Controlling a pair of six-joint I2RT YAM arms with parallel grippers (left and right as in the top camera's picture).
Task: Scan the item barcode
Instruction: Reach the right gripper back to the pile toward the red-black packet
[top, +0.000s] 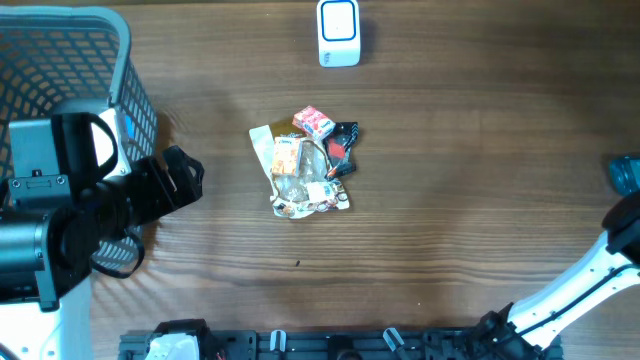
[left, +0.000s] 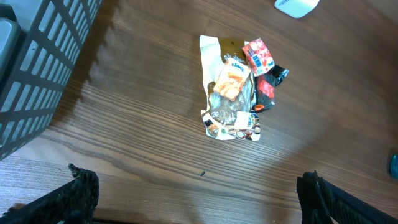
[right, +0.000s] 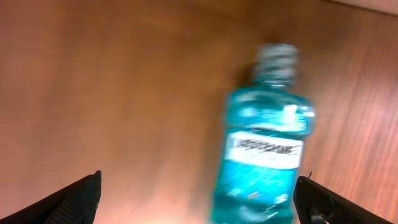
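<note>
Wooden surface (top: 450, 250) with the blue mouthwash bottle (right: 267, 162) lying at its right edge beneath my right gripper (right: 198, 186), spread and empty like my left gripper (left: 196, 180), so I judge nothing is scanned yet at the far white scanner (top: 338, 32).

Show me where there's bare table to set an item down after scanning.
Widest free patch: bare wood between the packet pile and the teal bottle at the right edge. Also free: the strip between the pile and the scanner. Crowded: the left side, with the basket and left gripper.
</note>
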